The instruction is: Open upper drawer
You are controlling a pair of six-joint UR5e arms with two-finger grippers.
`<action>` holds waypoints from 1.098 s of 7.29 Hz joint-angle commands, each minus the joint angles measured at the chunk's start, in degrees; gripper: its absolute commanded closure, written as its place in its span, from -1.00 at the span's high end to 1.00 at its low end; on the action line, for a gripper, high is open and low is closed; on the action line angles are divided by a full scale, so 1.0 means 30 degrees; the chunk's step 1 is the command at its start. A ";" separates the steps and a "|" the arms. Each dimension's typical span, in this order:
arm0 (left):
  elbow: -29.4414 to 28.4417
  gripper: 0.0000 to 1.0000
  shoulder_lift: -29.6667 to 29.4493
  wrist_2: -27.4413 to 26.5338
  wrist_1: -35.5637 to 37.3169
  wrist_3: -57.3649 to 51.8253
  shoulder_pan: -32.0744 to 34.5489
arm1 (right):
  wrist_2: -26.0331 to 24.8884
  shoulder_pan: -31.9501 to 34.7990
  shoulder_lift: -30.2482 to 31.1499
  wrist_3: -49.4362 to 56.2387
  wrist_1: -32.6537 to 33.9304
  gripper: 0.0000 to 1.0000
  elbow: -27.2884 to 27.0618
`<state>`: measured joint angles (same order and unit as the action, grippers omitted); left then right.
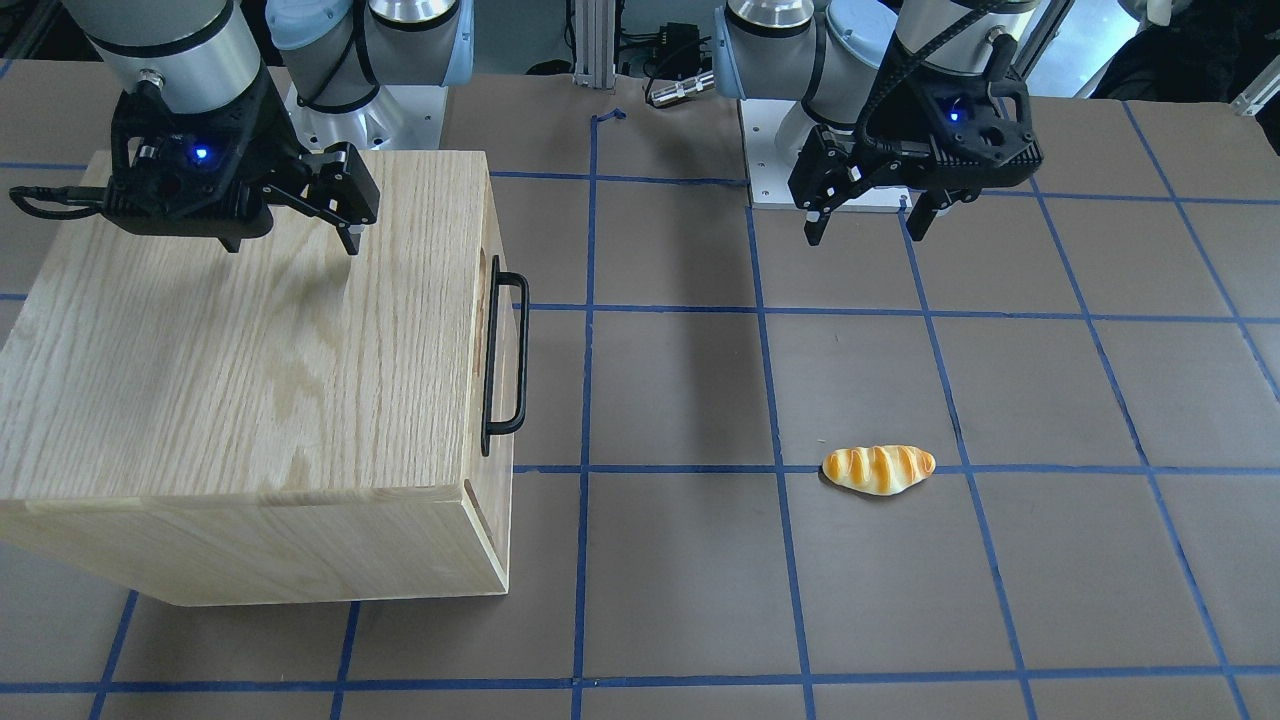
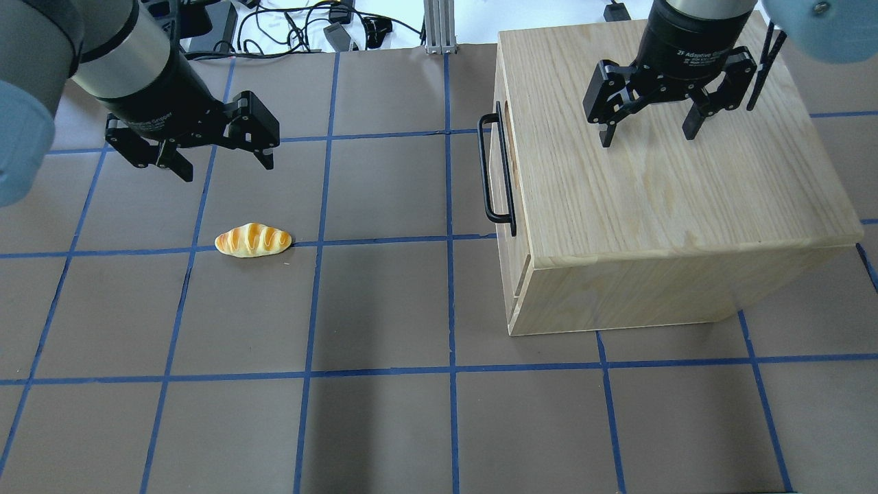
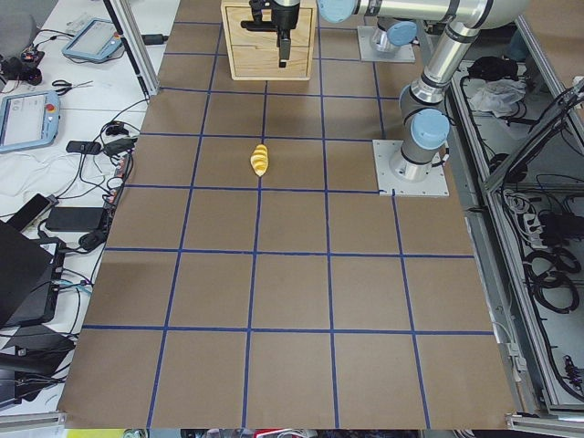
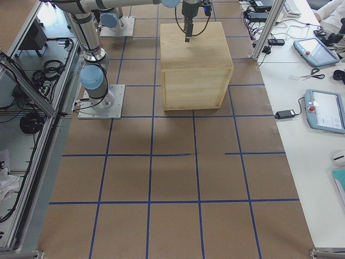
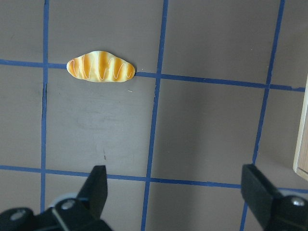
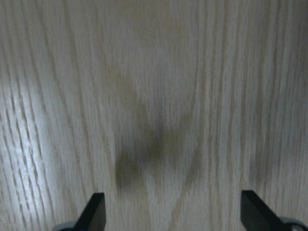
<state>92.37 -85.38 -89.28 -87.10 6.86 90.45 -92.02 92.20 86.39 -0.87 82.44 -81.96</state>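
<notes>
The upper drawer sits flush in the oak cabinet [image 2: 672, 185], and its black bar handle [image 2: 495, 171] faces the table's middle; the handle also shows in the front-facing view [image 1: 505, 360]. My right gripper [image 2: 647, 136] hangs open and empty above the cabinet's top, behind the handle; its wrist view [image 6: 173, 207] shows only wood grain between the fingers. My left gripper [image 2: 226, 168] is open and empty above the table, far from the cabinet, and it also shows in the front-facing view [image 1: 865, 233].
A bread roll [image 2: 253, 240] lies on the brown mat with blue tape lines, just in front of the left gripper; it also shows in the left wrist view [image 5: 101, 67]. Cables and an aluminium post [image 2: 435, 27] stand at the table's far edge.
</notes>
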 commanded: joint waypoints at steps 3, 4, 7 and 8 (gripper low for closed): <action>0.0029 1.00 0.0071 -0.0034 0.0001 0.0000 -0.0003 | 0.0000 0.0000 0.0001 -0.0001 0.0000 1.00 0.0015; 0.0029 1.00 0.0071 -0.0005 -0.0028 0.0000 -0.0003 | 0.0000 0.0000 0.0001 -0.0001 0.0000 1.00 -0.0014; 0.0058 1.00 0.0071 -0.0005 -0.0057 0.0000 0.0026 | 0.0000 0.0000 0.0001 -0.0001 0.0000 1.00 0.0015; 0.0029 1.00 0.0042 0.0227 -0.0029 0.0029 0.0084 | 0.0000 0.0000 0.0001 -0.0001 0.0000 1.00 -0.0014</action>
<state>92.52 -85.18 -89.13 -87.22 6.87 90.54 -92.02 92.20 86.40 -0.88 82.44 -81.95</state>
